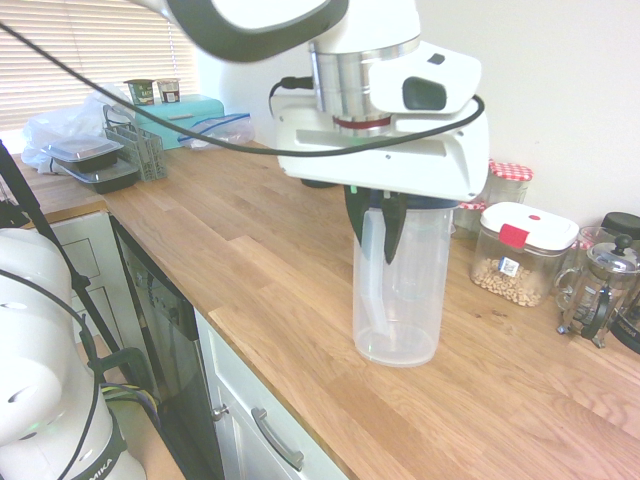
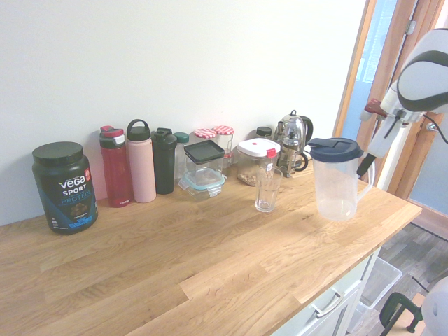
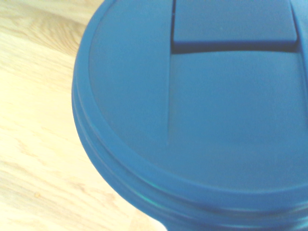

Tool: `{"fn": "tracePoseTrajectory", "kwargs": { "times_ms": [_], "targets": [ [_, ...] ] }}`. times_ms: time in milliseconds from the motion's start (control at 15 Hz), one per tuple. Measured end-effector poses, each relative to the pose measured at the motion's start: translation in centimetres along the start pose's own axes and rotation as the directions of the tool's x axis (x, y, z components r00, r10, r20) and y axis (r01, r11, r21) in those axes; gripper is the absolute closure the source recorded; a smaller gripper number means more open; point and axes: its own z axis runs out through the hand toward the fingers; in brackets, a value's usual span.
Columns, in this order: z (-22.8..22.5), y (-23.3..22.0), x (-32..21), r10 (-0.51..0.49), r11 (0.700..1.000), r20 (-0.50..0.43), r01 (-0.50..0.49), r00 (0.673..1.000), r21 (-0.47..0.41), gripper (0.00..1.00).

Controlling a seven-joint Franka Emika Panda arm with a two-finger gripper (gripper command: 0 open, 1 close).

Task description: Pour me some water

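A clear plastic water pitcher with a dark blue lid is held upright just above the wooden counter. In the second exterior view the pitcher is near the counter's right end, its handle facing the arm. My gripper reaches down beside the lid, and its dark fingers are shut on the top of the handle. An empty drinking glass stands on the counter to the pitcher's left, a short gap away. I see no water in the pitcher.
Along the wall stand a protein tub, red, pink and dark bottles, a lidded glass box, a white-lidded jar and a French press. Food containers are at the counter's far end. The counter's front edge is close.
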Motion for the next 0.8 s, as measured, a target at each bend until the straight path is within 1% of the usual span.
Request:
{"fn": "tracePoseTrajectory", "kwargs": {
  "times_ms": [133, 267, 400, 467, 667, 800],
  "targets": [
    [-1.2, -2.4, 2.5, 0.019, 0.998, 0.051, -0.016, 0.999, -0.055, 1.00],
    [-2.1, -4.2, 4.4, 0.082, 0.990, 0.126, -0.067, 0.989, -0.124, 1.00],
    [-3.2, -4.1, 5.8, 0.144, 0.976, 0.227, -0.099, 0.963, -0.196, 1.00],
    [-3.4, -4.1, 6.5, 0.173, 0.968, 0.257, -0.116, 0.951, -0.222, 1.00],
    [-1.8, -5.9, 8.5, 0.204, 0.953, 0.296, -0.121, 0.933, -0.277, 1.00],
    [-1.0, -7.9, 9.2, 0.203, 0.949, 0.307, -0.109, 0.930, -0.297, 1.00]
  ]
}}
